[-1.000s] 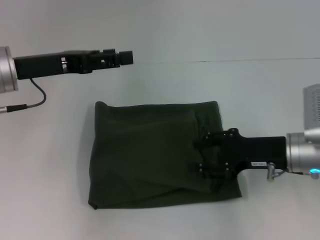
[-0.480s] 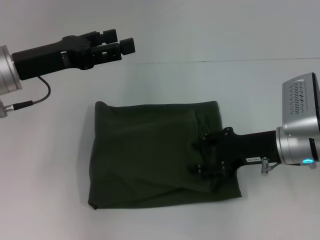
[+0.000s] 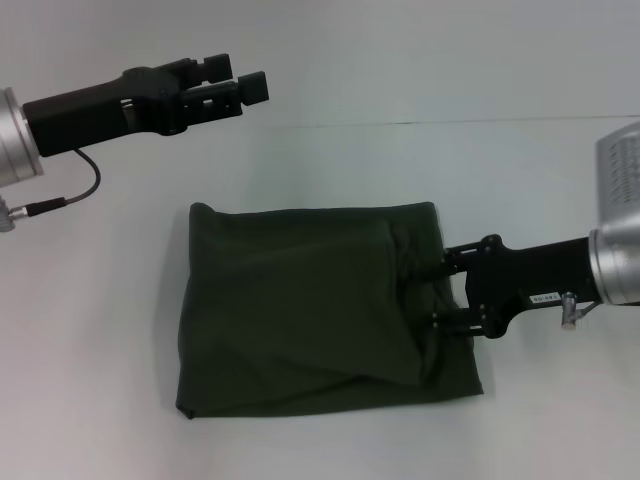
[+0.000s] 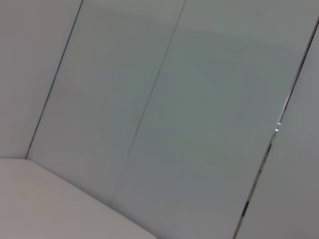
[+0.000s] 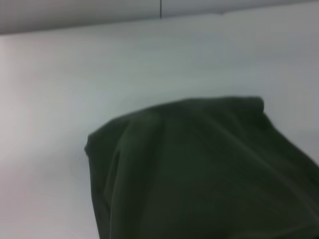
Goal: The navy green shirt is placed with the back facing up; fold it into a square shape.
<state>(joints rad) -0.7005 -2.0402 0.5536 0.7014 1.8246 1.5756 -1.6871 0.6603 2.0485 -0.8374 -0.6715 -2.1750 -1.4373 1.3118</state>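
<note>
The navy green shirt (image 3: 300, 310) lies folded into a rough rectangle on the white table, with soft creases near its right side. My right gripper (image 3: 441, 290) is at the shirt's right edge, low over the cloth, open with nothing between its fingers. The right wrist view shows a rumpled corner of the shirt (image 5: 209, 169) close up. My left gripper (image 3: 236, 80) hangs raised at the far left, well clear of the shirt, open and empty. The left wrist view shows only bare pale surfaces.
The white table (image 3: 90, 330) extends on all sides of the shirt. A thin seam line (image 3: 450, 123) runs across the far side. A black cable (image 3: 75, 195) loops under the left arm.
My right gripper has drawn back to the right, from over the shirt's right part to its edge. The left gripper tilted up slightly and turned, then held still.
</note>
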